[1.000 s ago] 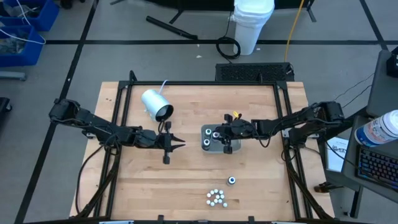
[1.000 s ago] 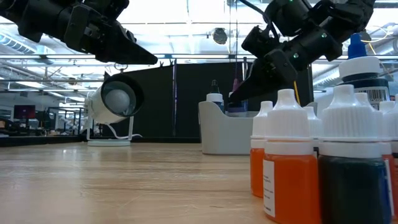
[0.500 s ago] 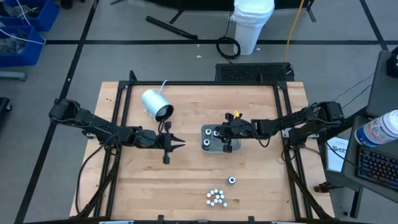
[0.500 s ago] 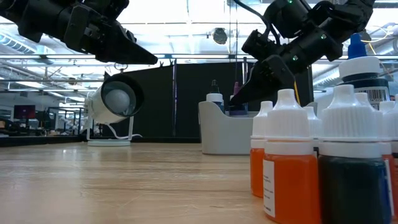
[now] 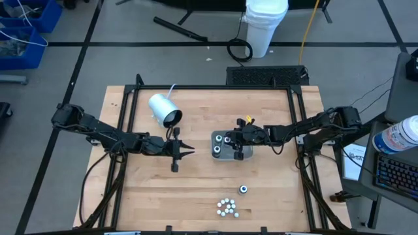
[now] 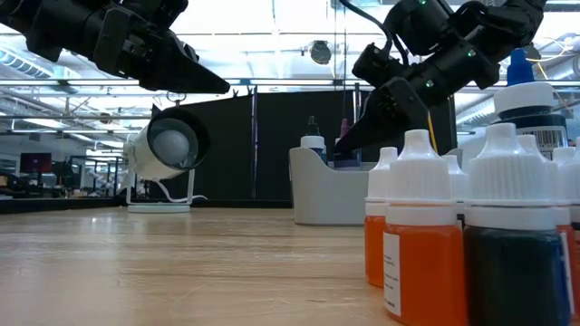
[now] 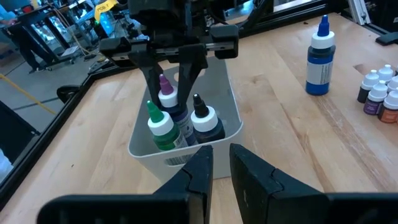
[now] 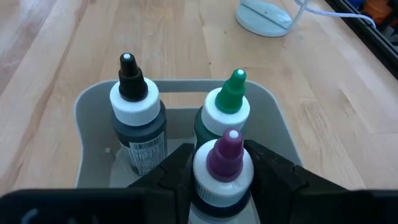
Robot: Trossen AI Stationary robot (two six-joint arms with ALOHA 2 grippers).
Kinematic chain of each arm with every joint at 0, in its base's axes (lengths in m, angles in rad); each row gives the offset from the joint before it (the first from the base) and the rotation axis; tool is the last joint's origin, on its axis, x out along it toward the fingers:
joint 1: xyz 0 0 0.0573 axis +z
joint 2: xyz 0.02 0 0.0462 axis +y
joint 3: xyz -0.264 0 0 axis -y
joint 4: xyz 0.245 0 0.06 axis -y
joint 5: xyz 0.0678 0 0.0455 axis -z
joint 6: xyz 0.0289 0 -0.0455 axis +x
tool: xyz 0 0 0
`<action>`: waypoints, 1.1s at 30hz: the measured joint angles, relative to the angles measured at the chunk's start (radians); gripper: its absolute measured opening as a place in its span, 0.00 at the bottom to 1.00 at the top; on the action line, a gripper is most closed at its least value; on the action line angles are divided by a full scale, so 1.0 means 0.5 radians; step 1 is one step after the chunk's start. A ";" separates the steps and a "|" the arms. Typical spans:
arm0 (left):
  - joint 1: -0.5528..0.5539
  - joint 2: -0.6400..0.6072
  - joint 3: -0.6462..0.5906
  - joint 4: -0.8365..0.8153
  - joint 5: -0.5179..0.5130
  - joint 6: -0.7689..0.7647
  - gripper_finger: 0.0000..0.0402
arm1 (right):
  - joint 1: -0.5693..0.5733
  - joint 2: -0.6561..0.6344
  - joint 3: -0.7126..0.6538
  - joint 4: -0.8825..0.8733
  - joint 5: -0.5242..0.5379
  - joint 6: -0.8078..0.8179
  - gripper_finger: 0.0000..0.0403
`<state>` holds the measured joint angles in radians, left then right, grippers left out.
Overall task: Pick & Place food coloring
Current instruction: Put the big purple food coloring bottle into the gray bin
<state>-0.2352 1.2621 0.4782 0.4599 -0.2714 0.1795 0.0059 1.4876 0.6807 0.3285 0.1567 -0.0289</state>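
Note:
A grey tray (image 5: 216, 153) stands mid-table and holds three food coloring bottles: black-tipped (image 8: 134, 118), green-tipped (image 8: 227, 109) and purple-tipped (image 8: 222, 163). My right gripper (image 8: 221, 154) reaches into the tray from the table's right and is shut on the purple-tipped bottle (image 7: 166, 98). My left gripper (image 7: 221, 163) hovers left of the tray (image 7: 140, 148). Its fingers are a narrow gap apart with nothing between them. A cluster of small white-capped bottles (image 5: 226, 207) stands near the front edge. A blue bottle (image 5: 243, 189) stands alone beside the cluster. My right gripper pinches the purple-tipped bottle by its white cap (image 8: 204, 169) between the two fingers (image 8: 177, 171), one on each side. The fingers slant down from the table's right. The bottle stands upright inside the tray beside the green-tipped one, and its base is hidden.
A white cylinder with a dark mouth (image 5: 163, 109) lies at the far left of the board, its cable trailing back. Dark frame rails (image 5: 128, 111) border the wooden board. The blue bottle (image 7: 319, 57) and the cluster (image 7: 379, 93) stand between the tray and the near edge.

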 joint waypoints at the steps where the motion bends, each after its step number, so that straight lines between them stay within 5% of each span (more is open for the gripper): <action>1: 0.000 0.000 0.000 0.000 0.000 0.000 0.16 | 0.000 0.000 0.000 0.005 0.000 0.004 0.31; 33: 0.000 -0.001 -0.002 -0.041 -0.001 -0.055 0.16 | -0.001 0.145 -0.001 0.169 0.112 -0.025 0.38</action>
<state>-0.2352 1.2617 0.4774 0.4396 -0.2718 0.1519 0.0055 1.5600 0.6804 0.4129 0.2129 -0.0414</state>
